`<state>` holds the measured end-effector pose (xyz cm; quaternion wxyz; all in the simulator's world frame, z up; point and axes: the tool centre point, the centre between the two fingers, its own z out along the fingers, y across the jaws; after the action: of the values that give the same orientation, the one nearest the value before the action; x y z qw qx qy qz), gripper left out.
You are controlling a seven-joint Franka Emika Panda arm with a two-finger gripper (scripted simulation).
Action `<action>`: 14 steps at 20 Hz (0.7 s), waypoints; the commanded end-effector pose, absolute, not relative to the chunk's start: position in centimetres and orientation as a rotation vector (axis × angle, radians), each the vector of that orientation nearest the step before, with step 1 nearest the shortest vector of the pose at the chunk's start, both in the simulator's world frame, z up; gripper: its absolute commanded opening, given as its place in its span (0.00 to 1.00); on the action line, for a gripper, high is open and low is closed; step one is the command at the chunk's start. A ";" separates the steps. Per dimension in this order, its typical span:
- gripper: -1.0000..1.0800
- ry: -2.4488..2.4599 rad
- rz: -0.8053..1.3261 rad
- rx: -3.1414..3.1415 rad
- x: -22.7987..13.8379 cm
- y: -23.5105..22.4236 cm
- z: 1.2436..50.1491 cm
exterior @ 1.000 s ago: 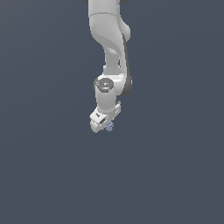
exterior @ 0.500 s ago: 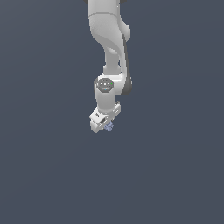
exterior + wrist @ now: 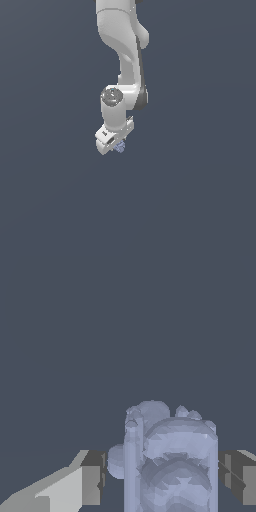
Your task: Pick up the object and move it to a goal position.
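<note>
Gripper at the end of the white arm points downward over the plain dark ground, and it appears clamped on the object, the small lumpy pale blue-lavender thing peeking out at its tip.

Read across the wrist view from one side to the other: first comes one finger, a pale block with a dark pad; then the object, filling the space in the middle; then the other finger, its dark pad at the far side. The first pad looks to touch a small bulge on the object's flank, the second its opposite wall, so the jaws sit on either side of it, which is why it hangs there rather than lying on the ground.

No shadow or contact under the object can be made out, so I judge it lifted and in carriage. No goal marker shows in either view, so how far remains cannot be told.
</note>
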<state>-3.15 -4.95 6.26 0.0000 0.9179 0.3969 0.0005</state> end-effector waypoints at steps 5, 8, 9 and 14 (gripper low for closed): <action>0.00 1.247 0.002 2.884 -0.1 -7.9 8.8; 0.00 1.247 0.002 2.884 1.5 -9.4 10.2; 0.00 1.247 0.002 2.884 2.1 -9.9 10.6; 0.00 1.247 0.002 2.884 4.5 -12.2 12.6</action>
<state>3.82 -11.50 12.03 -0.0002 0.9180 0.3966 0.0009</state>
